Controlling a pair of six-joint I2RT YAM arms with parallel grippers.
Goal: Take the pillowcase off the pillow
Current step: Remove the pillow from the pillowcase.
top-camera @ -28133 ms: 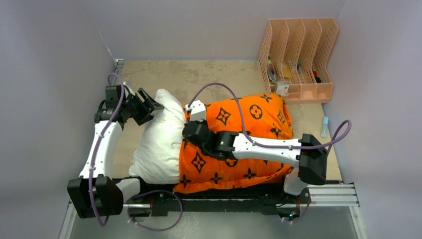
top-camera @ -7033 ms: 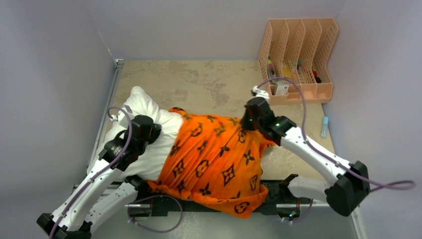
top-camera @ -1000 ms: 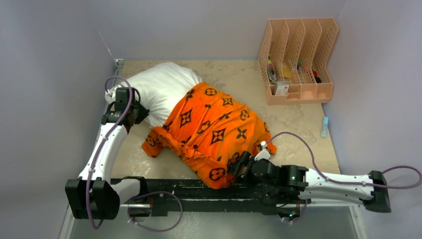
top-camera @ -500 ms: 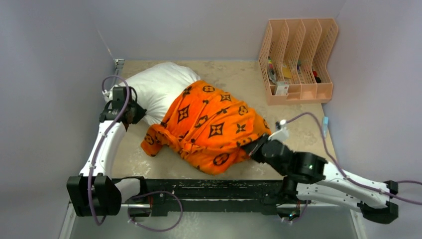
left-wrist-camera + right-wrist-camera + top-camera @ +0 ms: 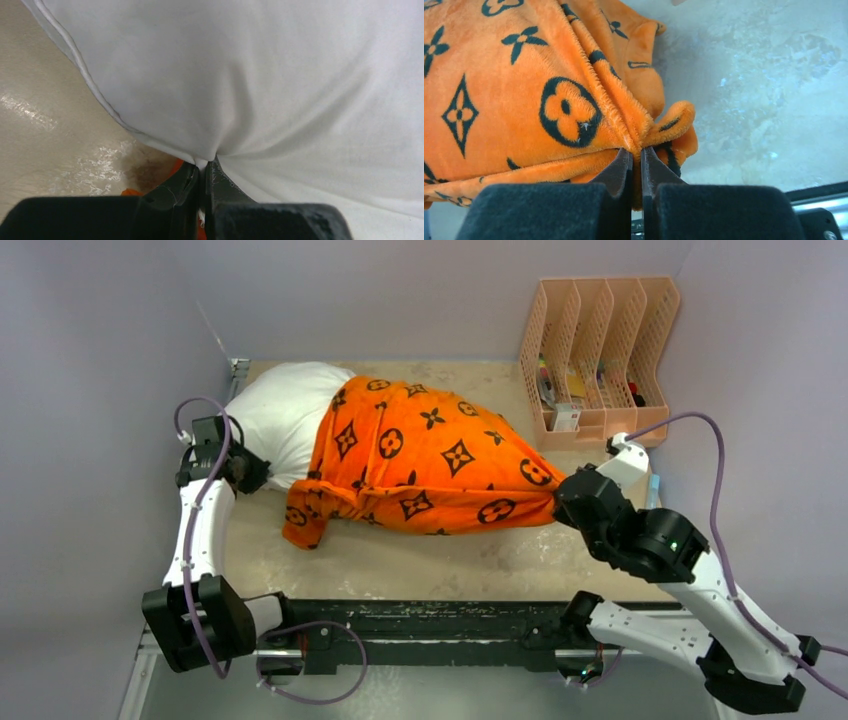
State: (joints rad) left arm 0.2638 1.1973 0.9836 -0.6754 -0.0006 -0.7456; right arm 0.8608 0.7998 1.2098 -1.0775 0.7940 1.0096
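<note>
The orange pillowcase [image 5: 430,465] with black motifs lies stretched across the table's middle and still covers most of the white pillow [image 5: 280,420], whose bare end sticks out at the far left. My left gripper [image 5: 245,472] is shut on a pinch of the pillow [image 5: 260,85] fabric at its near-left edge; the jaws [image 5: 204,167] meet on white cloth. At the right, my right gripper [image 5: 562,502] is shut on a bunched end of the pillowcase [image 5: 524,90], with plush fabric squeezed between the jaws [image 5: 637,152].
A peach file rack [image 5: 600,360] with small items stands at the back right corner. A small light-blue object [image 5: 653,486] lies by the right wall. Walls close in the table [image 5: 450,560] on left, back and right; the black rail [image 5: 420,625] runs along the near edge.
My right gripper, shut on the pillowcase end, has swung up and to the right, pulling the cover taut to the right. The pillow end and left gripper shifted slightly left.
</note>
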